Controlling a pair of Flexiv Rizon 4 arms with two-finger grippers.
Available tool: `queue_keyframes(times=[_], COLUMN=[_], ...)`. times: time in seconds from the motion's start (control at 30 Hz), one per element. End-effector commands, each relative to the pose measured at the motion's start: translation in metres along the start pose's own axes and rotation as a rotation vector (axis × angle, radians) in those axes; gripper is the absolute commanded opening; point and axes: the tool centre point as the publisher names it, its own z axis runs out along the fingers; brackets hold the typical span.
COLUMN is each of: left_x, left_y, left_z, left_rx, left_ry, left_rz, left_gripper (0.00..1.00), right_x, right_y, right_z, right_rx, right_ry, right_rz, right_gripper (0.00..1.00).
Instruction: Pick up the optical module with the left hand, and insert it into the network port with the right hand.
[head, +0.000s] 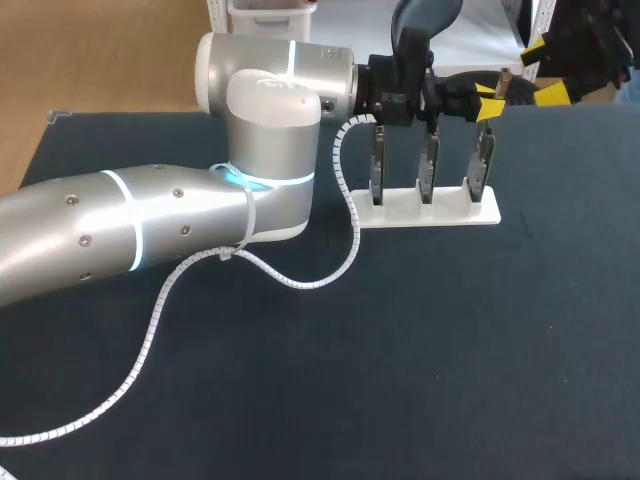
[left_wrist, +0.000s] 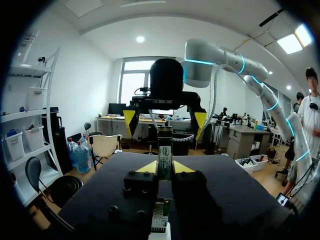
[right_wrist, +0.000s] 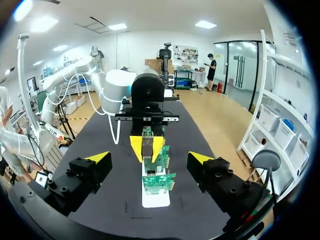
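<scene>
Black table (head: 400, 380), matte, fills most of the head view. Silver left arm (head: 120, 235), by far the bulkiest item, comes in from the left side, bends at a fat joint and reaches past the middle toward the far edge. White coiled cable (head: 150, 335) hangs off it and loops down onto the table. Right arm (left_wrist: 235, 60), silver with glowing rings, arches high in the left wrist view; only its end shows at the far right corner in the head view.

White rack (head: 440, 213), low and long, sits flat on the table near the far edge, just beyond the left arm's elbow. Carries three green boards (head: 428, 165), upright, side by side in a row, evenly spaced.

Right gripper (head: 545, 70) hangs beyond the rack's right end, apart from everything, facing the left gripper. Fingers spread wide, nothing between them; right wrist view shows both yellow tips far out to either side of the rack.

Left gripper (head: 487, 100) hovers over the rightmost board, not touching it. Fingers pinch the module (left_wrist: 165, 147) from both sides, yellow tips flat against it.

Module: slim metal bar, held above that board and clear of the rack, sticking out past the fingertips toward the right gripper.
</scene>
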Motion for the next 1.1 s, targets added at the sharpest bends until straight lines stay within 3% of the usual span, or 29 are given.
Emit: queue_keyframes(times=[0.03, 0.43, 1.1], left_x=[0.000, 0.000, 0.000], left_y=[0.000, 0.000, 0.000], left_z=[-0.001, -0.001, -0.001], left_rx=[0.000, 0.000, 0.000], left_ry=[0.001, 0.001, 0.001], left_rz=[0.000, 0.000, 0.000], left_gripper=[0.00, 0.00, 0.00], right_x=[-0.008, -0.019, -0.021], right_y=[0.005, 0.016, 0.003], right_z=[0.003, 0.022, 0.030], right_rx=[0.002, -0.026, 0.000], right_ry=[-0.002, -0.003, 0.015], right_rz=[-0.011, -0.036, -0.018], right_gripper=[1.00, 1.00, 1.00])
